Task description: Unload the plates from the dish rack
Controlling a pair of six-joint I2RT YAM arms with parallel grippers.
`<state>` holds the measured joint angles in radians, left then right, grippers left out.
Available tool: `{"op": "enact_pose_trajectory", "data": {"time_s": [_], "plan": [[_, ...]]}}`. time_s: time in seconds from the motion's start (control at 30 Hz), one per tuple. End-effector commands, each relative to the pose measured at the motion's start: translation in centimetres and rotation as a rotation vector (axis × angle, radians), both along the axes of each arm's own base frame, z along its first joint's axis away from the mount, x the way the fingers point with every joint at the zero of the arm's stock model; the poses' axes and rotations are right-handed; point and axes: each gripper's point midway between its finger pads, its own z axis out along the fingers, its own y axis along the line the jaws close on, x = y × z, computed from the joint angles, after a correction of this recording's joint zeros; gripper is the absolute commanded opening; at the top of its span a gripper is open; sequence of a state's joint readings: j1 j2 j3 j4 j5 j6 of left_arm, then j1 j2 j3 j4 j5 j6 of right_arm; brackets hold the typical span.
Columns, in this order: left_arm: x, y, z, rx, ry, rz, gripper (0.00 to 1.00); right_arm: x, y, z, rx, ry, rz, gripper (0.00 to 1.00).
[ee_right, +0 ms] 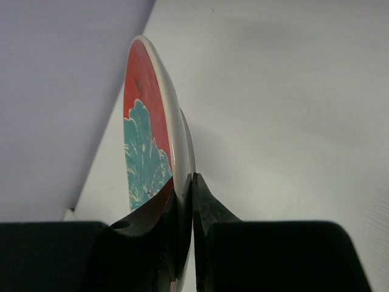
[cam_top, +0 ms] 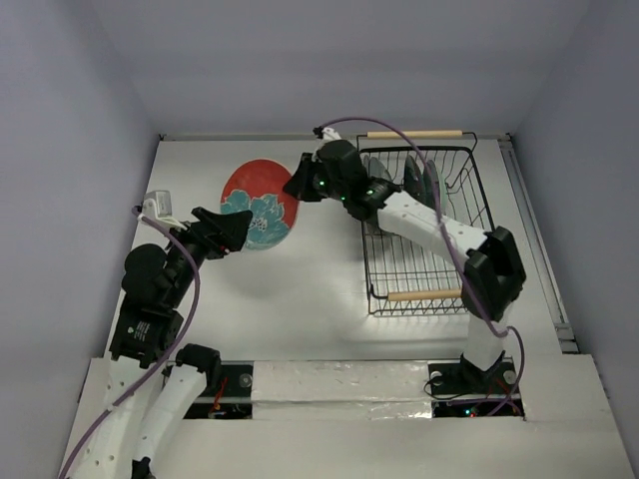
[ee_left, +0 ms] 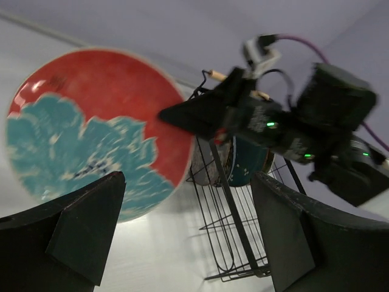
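Top external view: we see the dish rack [cam_top: 409, 269] on the tabletop's [cam_top: 300, 309] right, dark plates [cam_top: 419, 180] standing at its far end. Left of it, the red plate [cam_top: 258, 200] faces up at us. The right pincer [ee_right: 192, 182] is clamped narrow on its right rim. The left pincer [cam_top: 238, 232] gapes wide at its near edge, gripping nothing.

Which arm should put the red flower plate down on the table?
Right, probably. The right gripper is pinching the rim of the red plate, so it can lower it to the table. The left gripper is open and empty beside it.
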<state>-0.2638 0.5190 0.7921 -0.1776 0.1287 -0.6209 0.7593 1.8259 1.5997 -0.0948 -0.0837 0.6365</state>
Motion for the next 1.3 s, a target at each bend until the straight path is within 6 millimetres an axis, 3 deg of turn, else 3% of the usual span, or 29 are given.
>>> {"op": "enact_pose_trajectory", "data": {"time_s": [0.0, 0.13, 0.33, 0.43, 0.57, 0.63, 0.7, 0.8, 1.03, 1.17, 1.27], "plan": [[-0.6, 0.1, 2.1, 0.08, -0.082, -0.024, 0.82, 0.5, 3.8, 7.1, 0.105, -0.15, -0.01, 0.0], [-1.0, 0.5, 2.4, 0.119, -0.101, -0.02, 0.82, 1.8, 6.2, 2.6, 0.024, -0.104, -0.018, 0.0], [-1.4, 0.4, 1.2, 0.161, -0.088, -0.041, 0.82, 2.8, 7.6, -2.8, -0.022, -0.04, -0.014, 0.0], [-1.5, 0.6, 0.7, 0.183, -0.089, -0.039, 0.82, 3.2, 7.6, -5.0, -0.055, -0.018, -0.029, 0.0], [-2.1, 0.1, -0.2, 0.217, -0.102, -0.083, 0.82, 3.8, 6.4, -9.8, -0.147, 0.029, -0.091, 0.0], [-2.2, 0.1, -0.7, 0.227, -0.093, -0.087, 0.82, 3.7, 5.8, -11.4, -0.18, 0.046, -0.107, 0.06], [-2.2, 0.2, -1.2, 0.229, -0.085, -0.083, 0.83, 3.8, 5.1, -13.3, -0.225, 0.07, -0.13, 0.19], [-2.0, 0.2, -1.8, 0.229, -0.078, -0.081, 0.83, 3.5, 4.5, -15.1, -0.264, 0.09, -0.142, 0.32], [-1.7, 0.1, -3.1, 0.225, -0.057, -0.086, 0.83, 3.0, 3.9, -17.1, -0.311, 0.107, -0.125, 0.4], [-1.7, 0.1, -3.2, 0.226, -0.056, -0.084, 0.83, 2.6, 3.1, -18.4, -0.366, 0.132, -0.128, 0.56], [-1.7, 0.0, -3.3, 0.225, -0.054, -0.086, 0.83, 2.1, 2.7, -19.1, -0.375, 0.144, -0.12, 0.61]]}}
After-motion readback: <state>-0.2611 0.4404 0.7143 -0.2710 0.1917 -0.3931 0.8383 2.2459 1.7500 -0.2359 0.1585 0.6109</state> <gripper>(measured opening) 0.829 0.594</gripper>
